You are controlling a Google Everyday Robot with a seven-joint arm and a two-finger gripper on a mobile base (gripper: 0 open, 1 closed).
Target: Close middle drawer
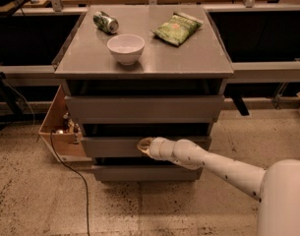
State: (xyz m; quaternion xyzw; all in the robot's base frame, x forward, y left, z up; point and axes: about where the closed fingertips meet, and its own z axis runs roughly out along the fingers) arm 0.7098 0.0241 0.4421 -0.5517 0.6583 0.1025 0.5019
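The grey cabinet has three stacked drawers. The middle drawer is the second grey front, not sticking out past the bottom drawer. The top drawer stands no further out than it. My gripper is at the end of the white arm reaching in from the lower right. Its tip rests against the middle drawer's flat front, near the centre.
On the cabinet top are a white bowl, a green can lying on its side and a green chip bag. A cardboard box stands at the cabinet's left. A black cable runs over the speckled floor.
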